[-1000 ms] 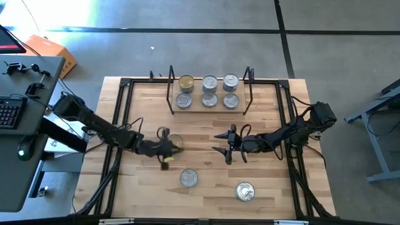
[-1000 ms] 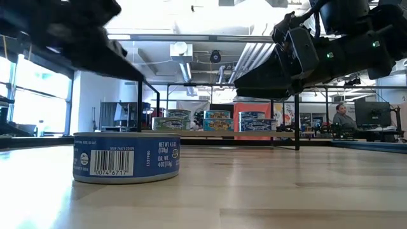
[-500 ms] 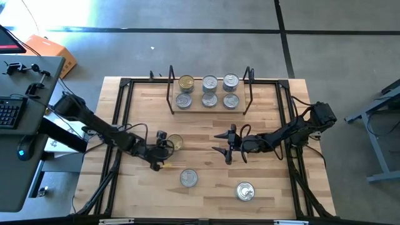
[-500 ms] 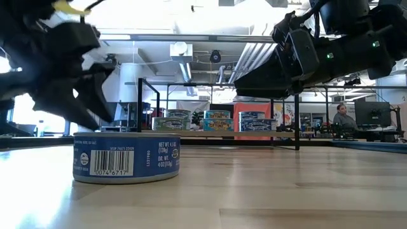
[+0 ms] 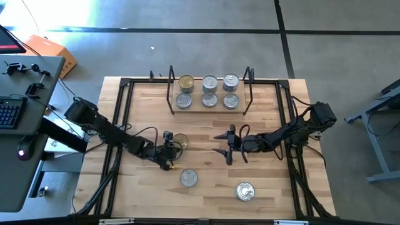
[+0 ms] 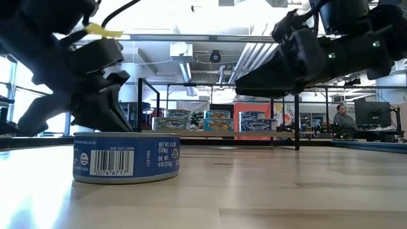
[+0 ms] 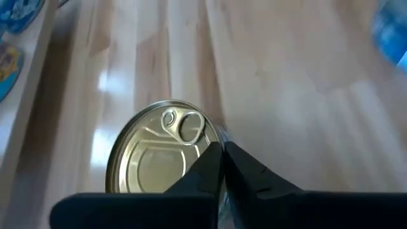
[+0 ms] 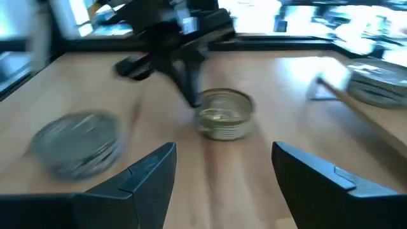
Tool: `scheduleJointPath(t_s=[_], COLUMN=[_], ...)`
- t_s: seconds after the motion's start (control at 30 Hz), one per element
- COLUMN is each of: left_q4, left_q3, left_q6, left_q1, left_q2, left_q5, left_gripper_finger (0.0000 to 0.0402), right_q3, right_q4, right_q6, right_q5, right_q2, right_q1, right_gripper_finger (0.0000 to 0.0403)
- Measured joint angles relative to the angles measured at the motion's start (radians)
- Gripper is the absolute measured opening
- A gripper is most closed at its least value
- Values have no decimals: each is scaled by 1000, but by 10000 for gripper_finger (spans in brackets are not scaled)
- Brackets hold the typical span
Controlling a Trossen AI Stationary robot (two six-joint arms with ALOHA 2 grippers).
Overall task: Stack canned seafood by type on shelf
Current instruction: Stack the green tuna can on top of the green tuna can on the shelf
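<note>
1. Nearest the front edge of the table lie two silver-lidded tins: one toward the right front and one nearer the middle, well apart from each other. In the low view a blue-labelled tin with a barcode sits close to the camera.

2. Farther in, the left gripper hangs low beside a gold-lidded tin at mid-table. Its fingers are pressed together (tip to tip, with nothing between them), their ends lying over the rim of that gold lid with its pull ring. Whether they touch the lid I cannot tell.

3. On the same line, to the right of the gold tin and apart from it, the right gripper hovers with its fingers spread wide and holds nothing. Its wrist view looks between those fingers toward the gold tin and the left gripper's dark tip above it.

4. At the far side stands the shelf, a pale plank with a black wire upright at each end. Six tins sit on it in two rows of three: in the back row a gold-lidded one on the left with two silver ones beside it, in the front row three silver.

5. Beyond the table, in the low view, a person sits at a desk in the room.
</note>
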Motion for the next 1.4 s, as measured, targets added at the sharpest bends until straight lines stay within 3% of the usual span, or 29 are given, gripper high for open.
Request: scheduleJointPath(t_s=[0.13,0.4,0.73,0.97,1.23,1.4], left_q4=[17,97,182,230,281,284], left_q3=[45,63,63,63,64,64], left_q6=[-1,-1,-65,-79,-63,-21], left_q1=[-1,9,75,87,86,86], left_q2=[1,1,0,-1,-1,-1], left_q5=[4,-4,-6,1,45,43], left_gripper_finger=[5,1,0,0,0,0], right_q3=[0,24,250,325,418,447], right_q4=[-2,-33,-475,-493,-406,-431], right_q6=[-126,-387,-700,-1002,-948,-801], right_q5=[-83,-87,-111,-107,-10,-26], right_q2=[0,0,0,90,258,282], right_q1=[1,-13,-97,-120,-132,-125], right_gripper_finger=[251,251,252,252,249,198])
